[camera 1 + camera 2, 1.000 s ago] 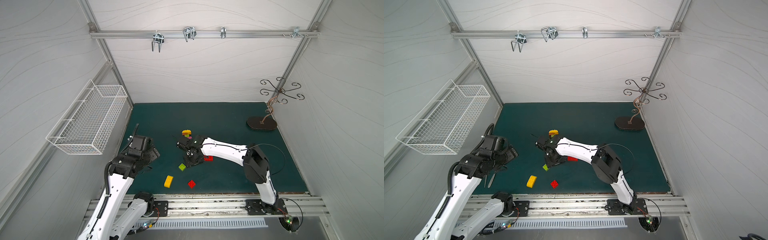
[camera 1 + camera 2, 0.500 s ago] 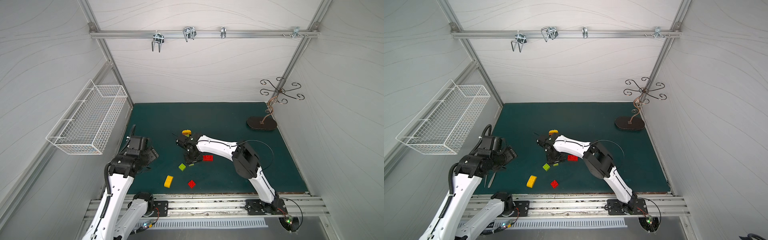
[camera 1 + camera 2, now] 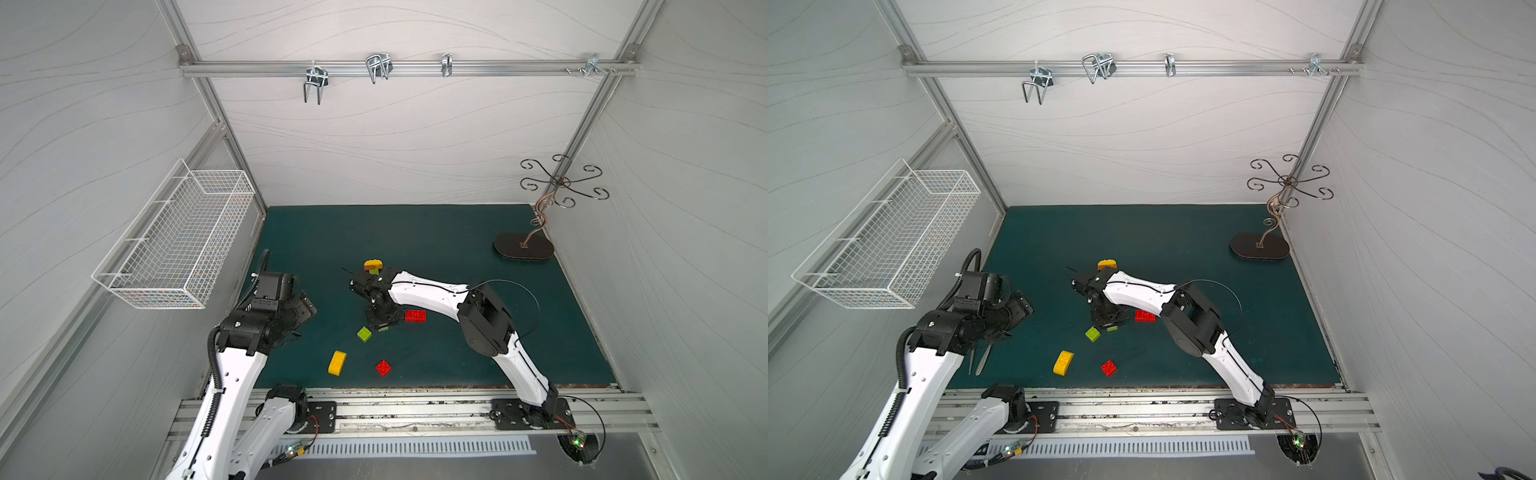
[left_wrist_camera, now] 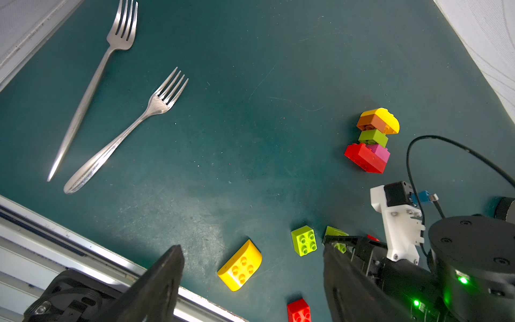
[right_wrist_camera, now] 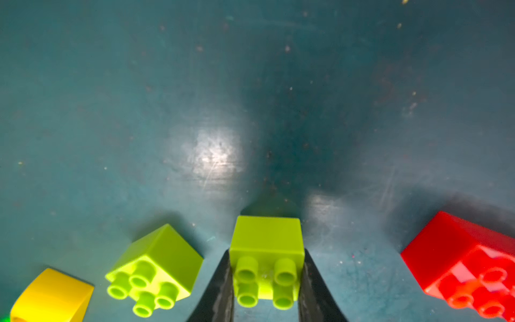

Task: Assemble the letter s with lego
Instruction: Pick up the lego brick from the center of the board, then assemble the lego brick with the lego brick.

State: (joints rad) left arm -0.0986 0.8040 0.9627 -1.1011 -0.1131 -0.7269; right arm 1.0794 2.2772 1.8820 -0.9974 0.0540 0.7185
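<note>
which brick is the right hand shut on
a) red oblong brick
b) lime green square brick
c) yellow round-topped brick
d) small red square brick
B: in the right wrist view the right hand presses its two dark fingers on opposite sides of a lime green square studded plastic brick, while the red oblong brick and the yellow round-topped brick lie apart from it.

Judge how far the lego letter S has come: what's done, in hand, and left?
Done: a five-brick stack stands, red at the base, yellow on top. In hand: the right hand is shut on a lime green brick. Left: a second lime brick, a yellow brick, a red square and a red oblong lie loose.
</note>
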